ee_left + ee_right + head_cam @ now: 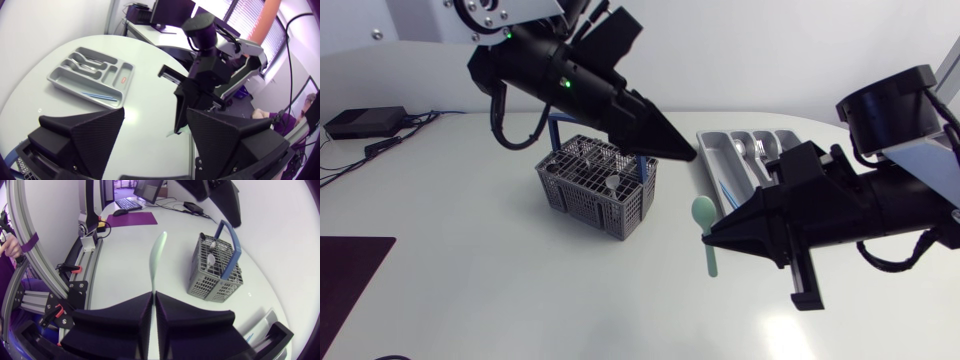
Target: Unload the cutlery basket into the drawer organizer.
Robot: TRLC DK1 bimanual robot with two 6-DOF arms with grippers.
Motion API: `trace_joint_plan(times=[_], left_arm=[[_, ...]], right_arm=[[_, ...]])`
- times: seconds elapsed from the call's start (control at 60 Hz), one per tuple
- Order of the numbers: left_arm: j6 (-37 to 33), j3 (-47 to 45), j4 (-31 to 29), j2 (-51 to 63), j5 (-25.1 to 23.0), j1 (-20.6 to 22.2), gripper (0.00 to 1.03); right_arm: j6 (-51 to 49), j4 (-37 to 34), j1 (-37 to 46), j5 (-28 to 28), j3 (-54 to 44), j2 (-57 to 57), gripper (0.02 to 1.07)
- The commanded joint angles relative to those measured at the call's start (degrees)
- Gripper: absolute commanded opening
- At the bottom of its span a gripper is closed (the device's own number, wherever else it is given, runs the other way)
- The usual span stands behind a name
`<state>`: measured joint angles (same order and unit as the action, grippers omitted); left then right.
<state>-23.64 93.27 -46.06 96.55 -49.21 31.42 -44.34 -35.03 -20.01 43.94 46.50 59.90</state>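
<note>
A mint-green plastic spoon [704, 212] hangs over the table between the basket and the organizer, bowl up. My right gripper [708, 238] is shut on its handle. In the right wrist view the spoon [157, 255] sticks out ahead of the closed fingertips [150, 297]. The grey cutlery basket [590, 200] with a blue handle holds several metal pieces. The grey drawer organizer [712, 152] lies behind my right arm with metal cutlery in its far compartments. My left gripper [688, 153] hovers between basket and organizer; its fingers [82, 135] stand wide apart and empty.
A dark purple mat [350, 270] lies at the table's front left. A black box [365, 122] with cables sits at the far left edge. In the left wrist view the organizer [56, 80] holds a thin blue item in its long compartment.
</note>
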Motion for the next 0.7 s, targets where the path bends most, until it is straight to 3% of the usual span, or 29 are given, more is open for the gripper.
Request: trace_joint_plan(times=[0.0, 0.1, 0.317, 0.467, 0.683], left_arm=[[5.7, 1.5, 2.4, -0.6, 0.7, -3.4, 0.98], [7.2, 0.9, 3.8, -0.7, 8.2, -3.8, 0.98], [6.7, -5.6, 7.2, -0.8, 24.5, -2.7, 0.97], [6.9, -8.5, 8.5, -1.0, 30.1, -2.3, 0.96], [4.5, -15.1, 12.0, -5.1, 33.7, -3.0, 0.96]], right_arm=[[-2.8, -1.1, 3.4, -1.3, -2.4, -1.5, 0.11], [-4.8, 0.4, 7.3, -5.1, -3.9, -2.2, 0.11], [-6.8, 12.6, 13.9, -15.6, -10.5, -3.0, 0.11], [-8.0, 20.4, 16.7, -20.3, -14.5, -2.6, 0.11], [-11.6, 31.0, 21.9, -24.1, -18.0, 1.5, 0.11]])
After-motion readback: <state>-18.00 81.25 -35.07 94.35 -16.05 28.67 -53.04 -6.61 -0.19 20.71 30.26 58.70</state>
